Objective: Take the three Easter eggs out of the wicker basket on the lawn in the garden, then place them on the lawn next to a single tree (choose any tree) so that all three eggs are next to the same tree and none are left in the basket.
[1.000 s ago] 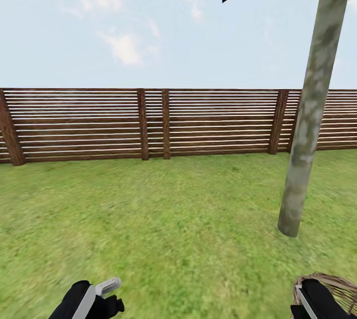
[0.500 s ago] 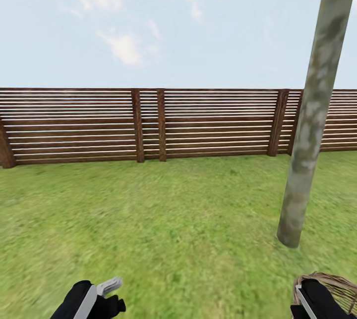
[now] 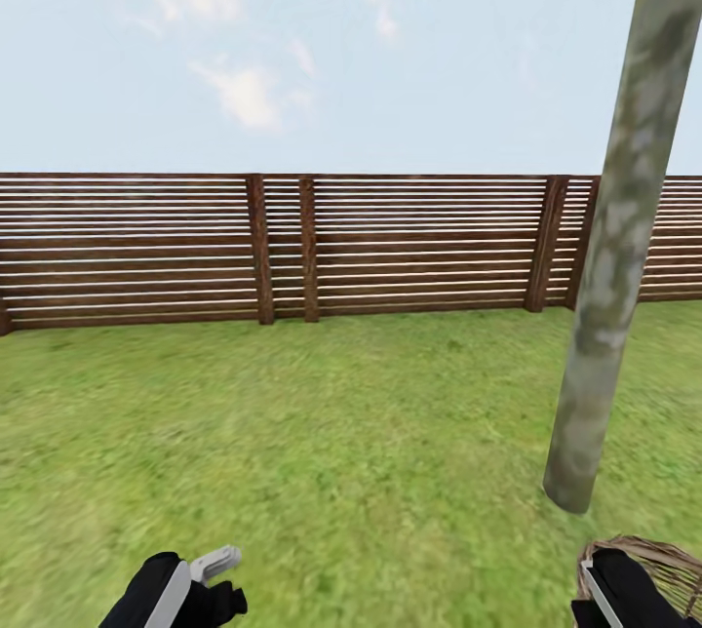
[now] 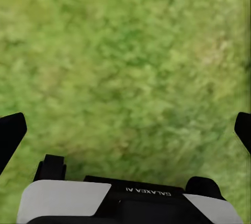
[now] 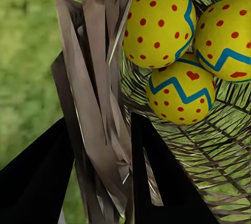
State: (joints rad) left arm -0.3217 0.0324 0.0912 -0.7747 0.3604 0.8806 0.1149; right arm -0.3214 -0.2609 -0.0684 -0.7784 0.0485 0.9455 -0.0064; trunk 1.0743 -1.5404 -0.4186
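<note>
Right gripper (image 5: 99,166) clamped on wicker basket (image 5: 104,104) rim, lower right of head view; three Easter eggs (image 5: 180,96) inside. Left gripper (image 4: 125,130) spread wide, empty. Risk: tilting, spilling eggs short of tree (image 3: 604,316).

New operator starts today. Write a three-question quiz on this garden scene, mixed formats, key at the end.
1. How many Easter eggs lie in the wicker basket?
2. True or false: the left end effector holds an egg.
3. Which end effector grips the basket rim? A) left B) right

Key: 1. Three. 2. False; it is open over bare lawn. 3. B.
</note>
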